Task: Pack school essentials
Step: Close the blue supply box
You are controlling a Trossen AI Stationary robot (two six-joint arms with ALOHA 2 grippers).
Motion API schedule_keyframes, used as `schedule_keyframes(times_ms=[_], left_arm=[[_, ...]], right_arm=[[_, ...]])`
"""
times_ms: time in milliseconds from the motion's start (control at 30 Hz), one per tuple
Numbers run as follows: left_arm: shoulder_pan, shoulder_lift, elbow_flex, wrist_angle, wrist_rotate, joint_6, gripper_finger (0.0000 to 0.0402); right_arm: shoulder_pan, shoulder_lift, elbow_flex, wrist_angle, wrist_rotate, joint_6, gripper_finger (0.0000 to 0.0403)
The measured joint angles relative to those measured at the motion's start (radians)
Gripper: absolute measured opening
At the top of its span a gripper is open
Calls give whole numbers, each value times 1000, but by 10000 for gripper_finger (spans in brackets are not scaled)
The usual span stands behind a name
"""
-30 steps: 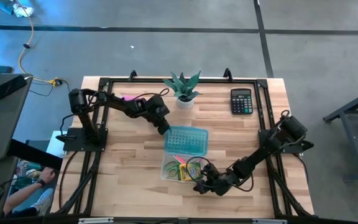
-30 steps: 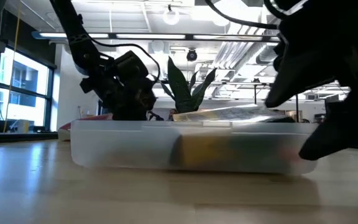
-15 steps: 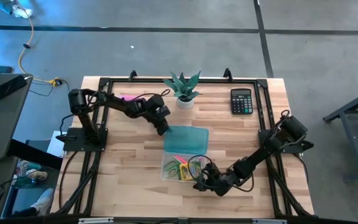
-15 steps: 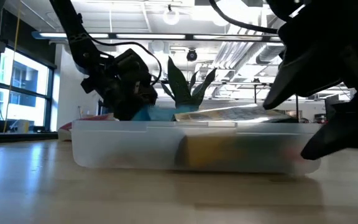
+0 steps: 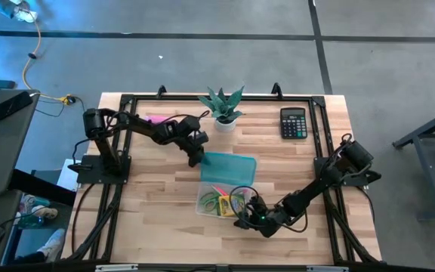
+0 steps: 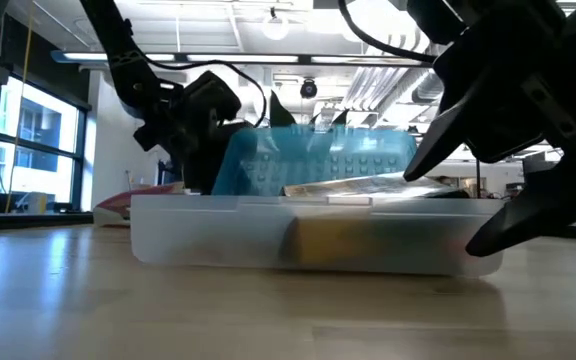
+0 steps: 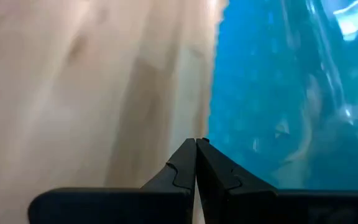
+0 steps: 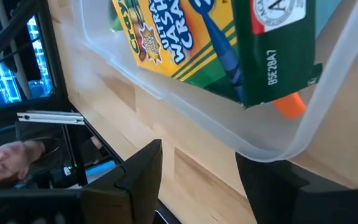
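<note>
tilting blue lid (image 5: 228, 167) over clear box (image 5: 219, 202) at frame centre, left gripper (image 5: 195, 158) clenched on lid edge; right gripper (image 5: 245, 219) spread, bracing box corner.

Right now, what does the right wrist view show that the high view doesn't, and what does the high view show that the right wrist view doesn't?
Only the right wrist view shows the print on the yellow-green crayon box inside the clear box, and the right gripper open around that box's corner. Only the high view shows the left gripper at the blue lid, the plant, the calculator and the whole table. Both show the clear box with supplies inside and the wooden tabletop.
</note>
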Motion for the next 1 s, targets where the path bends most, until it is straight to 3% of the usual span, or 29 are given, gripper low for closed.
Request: schedule_keyframes(times_ms=[200,667,1000], left_arm=[[-6,-14,0,24,69,11,0],[-55,-180,1,0,61,120,0],[-209,-194,1,-65,-110,138,0]], right_arm=[[1,0,0,3,8,43,194],[0,0,0,4,58,89,194],[0,0,0,4,106,89,194]])
